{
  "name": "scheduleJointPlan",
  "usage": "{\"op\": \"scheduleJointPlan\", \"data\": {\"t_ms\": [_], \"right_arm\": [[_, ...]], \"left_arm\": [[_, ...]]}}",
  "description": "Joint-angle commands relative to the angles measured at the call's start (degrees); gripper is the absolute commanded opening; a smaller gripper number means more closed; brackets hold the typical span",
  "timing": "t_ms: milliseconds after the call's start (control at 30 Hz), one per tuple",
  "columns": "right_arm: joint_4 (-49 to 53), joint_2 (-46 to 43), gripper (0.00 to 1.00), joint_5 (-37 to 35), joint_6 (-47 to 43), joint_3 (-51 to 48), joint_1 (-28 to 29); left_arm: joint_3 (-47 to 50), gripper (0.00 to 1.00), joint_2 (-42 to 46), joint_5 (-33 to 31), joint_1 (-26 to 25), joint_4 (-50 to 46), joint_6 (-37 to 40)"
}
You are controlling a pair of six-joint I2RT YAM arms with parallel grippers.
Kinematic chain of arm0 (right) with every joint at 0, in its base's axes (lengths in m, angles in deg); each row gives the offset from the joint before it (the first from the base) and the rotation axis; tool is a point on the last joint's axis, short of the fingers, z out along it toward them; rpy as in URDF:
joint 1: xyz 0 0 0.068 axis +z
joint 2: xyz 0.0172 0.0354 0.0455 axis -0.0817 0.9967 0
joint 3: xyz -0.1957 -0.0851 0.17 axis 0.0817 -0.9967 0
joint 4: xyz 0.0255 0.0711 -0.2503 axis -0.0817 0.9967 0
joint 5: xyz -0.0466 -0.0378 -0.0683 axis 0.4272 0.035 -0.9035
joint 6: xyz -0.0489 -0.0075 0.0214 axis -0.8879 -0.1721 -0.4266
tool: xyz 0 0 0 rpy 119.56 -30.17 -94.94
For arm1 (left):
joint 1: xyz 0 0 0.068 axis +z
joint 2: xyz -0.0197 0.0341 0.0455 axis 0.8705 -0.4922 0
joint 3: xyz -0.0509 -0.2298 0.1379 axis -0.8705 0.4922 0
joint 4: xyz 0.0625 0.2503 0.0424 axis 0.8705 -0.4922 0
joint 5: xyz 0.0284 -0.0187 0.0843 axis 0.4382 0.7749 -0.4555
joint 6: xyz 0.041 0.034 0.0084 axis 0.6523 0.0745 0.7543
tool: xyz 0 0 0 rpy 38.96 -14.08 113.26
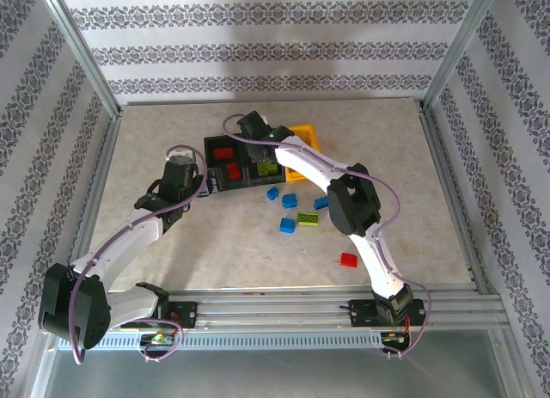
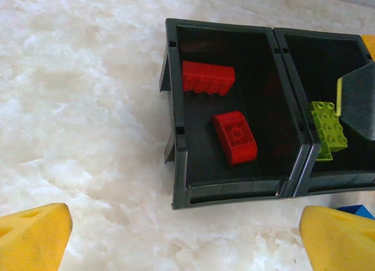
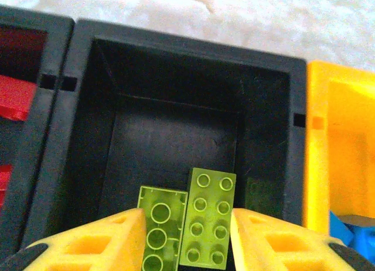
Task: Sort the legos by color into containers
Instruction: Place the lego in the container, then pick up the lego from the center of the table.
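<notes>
Two lime legos lie under the part-open, seemingly empty right gripper; left gripper wide open.

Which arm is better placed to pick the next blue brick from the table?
Right, probably: the left gripper hovers open farther from the blue bricks; the right gripper is over the middle bin.

You are looking down over the whole table from high behind its near edge. Your left wrist camera is facing down, close above the left black bin. Your right one is peering closer still into the middle black bin. Both wrist views are sharing that middle bin's lime bricks.
</notes>
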Motion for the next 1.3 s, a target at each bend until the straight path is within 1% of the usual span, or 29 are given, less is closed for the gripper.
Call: {"op": "scheduleJointPlan", "data": {"t_ms": [0, 200, 533, 733, 867, 1000, 1267], "right_arm": [[-0.28, -6.37, 0.43, -1.23, 0.47, -1.34, 0.85], [-1.39, -13.67, 0.47, -1.54, 4.2, -8.54, 1.23], [-1.74, -26.56, 0.53, 1.99, 14.21, -27.26, 1.79], [-0.23, -32.51, 0.6, 2.98, 20.38, -38.22, 3.62], [-0.48, -33.68, 0.67, 4.48, 22.4, -42.94, 3.69], [-0.57, -32.33, 0.7, 7.51, 22.01, -44.07, 2.99], [-1.36, -28.24, 0.72, 12.4, 20.38, -43.93, -0.1]], "left_arm": [[-0.09, 1.0, 1.17, 0.04, 0.72, -1.41, -0.67], [-0.13, 0.99, 1.25, -0.27, 0.65, -1.58, -0.79], [0.04, 1.0, 1.34, 0.28, 0.72, -0.71, -1.02], [0.4, 0.99, 1.38, 0.5, 0.77, -0.39, -1.44], [0.41, 0.99, 1.17, 0.68, 0.74, 0.07, -1.72], [0.11, 1.0, 0.94, 0.75, 0.76, -0.13, -1.56], [0.03, 0.99, 0.87, 0.24, 0.77, -1.26, -2.07]]}}
